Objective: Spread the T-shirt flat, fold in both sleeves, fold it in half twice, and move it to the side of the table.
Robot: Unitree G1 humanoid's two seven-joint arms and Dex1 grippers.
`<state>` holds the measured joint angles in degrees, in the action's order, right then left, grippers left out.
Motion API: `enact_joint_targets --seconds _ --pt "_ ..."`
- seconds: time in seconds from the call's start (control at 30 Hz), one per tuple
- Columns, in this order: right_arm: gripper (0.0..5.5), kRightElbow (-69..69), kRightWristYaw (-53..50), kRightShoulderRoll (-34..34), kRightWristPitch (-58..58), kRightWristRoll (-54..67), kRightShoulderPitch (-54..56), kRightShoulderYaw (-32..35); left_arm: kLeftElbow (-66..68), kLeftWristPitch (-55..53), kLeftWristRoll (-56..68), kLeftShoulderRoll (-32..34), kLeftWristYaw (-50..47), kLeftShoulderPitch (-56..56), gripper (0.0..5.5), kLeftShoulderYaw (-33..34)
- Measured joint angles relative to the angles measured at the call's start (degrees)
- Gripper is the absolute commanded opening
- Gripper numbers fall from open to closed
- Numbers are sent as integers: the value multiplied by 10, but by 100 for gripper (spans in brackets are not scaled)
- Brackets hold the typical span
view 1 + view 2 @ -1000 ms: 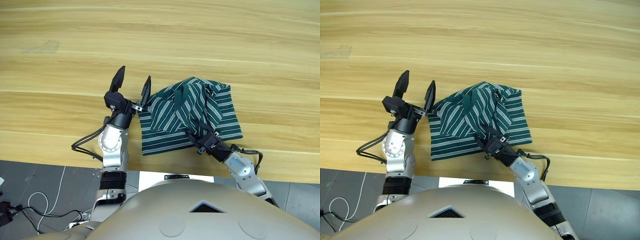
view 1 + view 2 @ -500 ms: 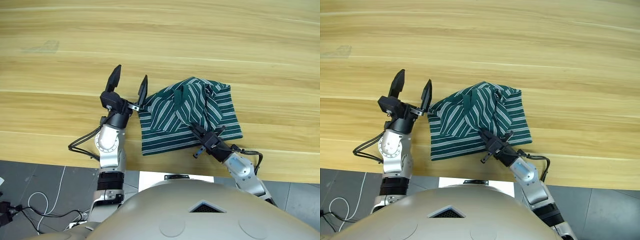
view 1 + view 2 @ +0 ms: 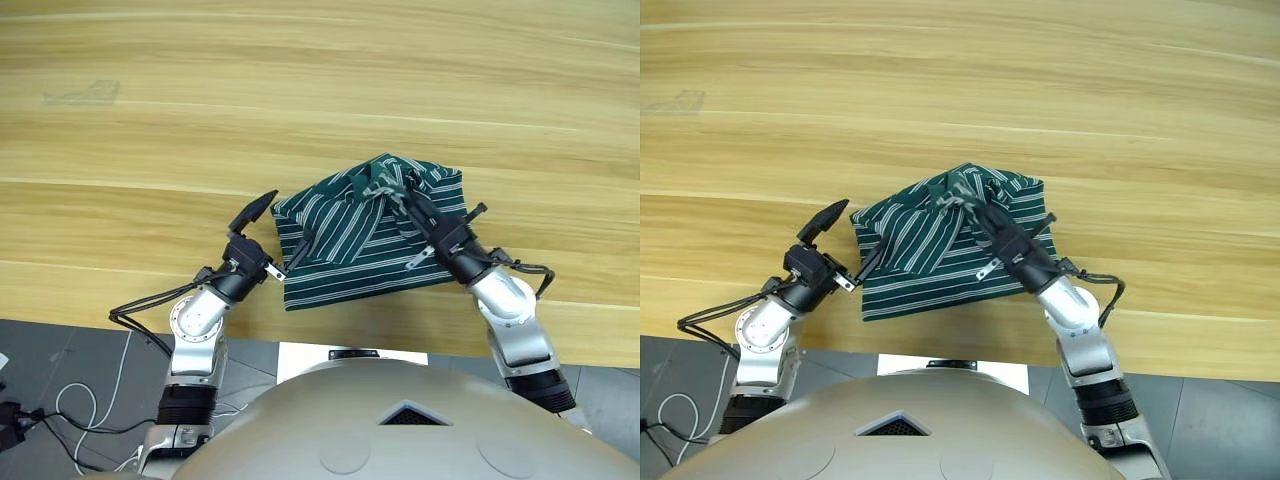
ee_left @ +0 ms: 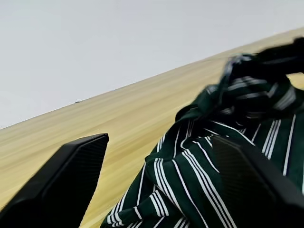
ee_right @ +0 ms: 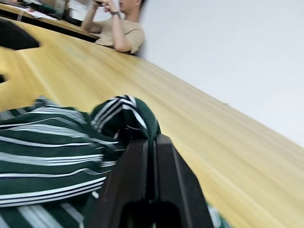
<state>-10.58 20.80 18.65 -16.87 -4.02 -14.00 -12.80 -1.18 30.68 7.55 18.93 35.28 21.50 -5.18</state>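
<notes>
The T-shirt [image 3: 345, 240], dark green with thin white stripes, lies in a rough square bundle on the table [image 3: 300, 80], close to the near edge and about midway along it. It is not spread flat. The near half lies fairly smooth, with the stripes running slantwise toward the near left corner. The far half is rumpled into folds that overlap each other. Near the middle of the far side a small knot of cloth stands up above the rest.

The right gripper [image 3: 403, 197] is at that knot. Its two fingers are pressed together with only a thin slit between them, and the wrist view shows a fold of striped cloth caught at their tips [image 5: 149, 137] and humped up just beyond them. The right forearm comes in from the near edge and slants across the near right part of the T-shirt, its wrist above the cloth.

The left gripper [image 3: 292, 215] is at the T-shirt's left side with its fingers set wide apart and nothing between them gripped. It straddles the left edge: one finger [image 3: 255, 210] points out over bare wood just beside the cloth, and the other [image 3: 298, 250] lies over the striped cloth near the near left corner. Whether that finger touches the cloth cannot be told. The left forearm reaches in low from the near edge.

Past the T-shirt the pale wooden planks run toward the far edge.
</notes>
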Motion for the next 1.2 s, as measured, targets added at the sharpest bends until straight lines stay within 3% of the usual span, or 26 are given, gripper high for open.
enact_joint_targets --seconds 0.4,0.63,0.93,1.2 --pt "4 59 0 -4 11 53 118 78 96 -42 -53 -23 -34 -90 402 -32" --pt "4 120 1 -10 21 80 206 110 110 -42 -56 -37 -32 -91 402 -61" --pt "4 143 6 -11 21 84 240 125 90 -48 -38 -37 -21 -73 402 -72" --pt "0 162 6 -12 18 78 250 125 54 -116 20 -34 12 -52 263 -72"
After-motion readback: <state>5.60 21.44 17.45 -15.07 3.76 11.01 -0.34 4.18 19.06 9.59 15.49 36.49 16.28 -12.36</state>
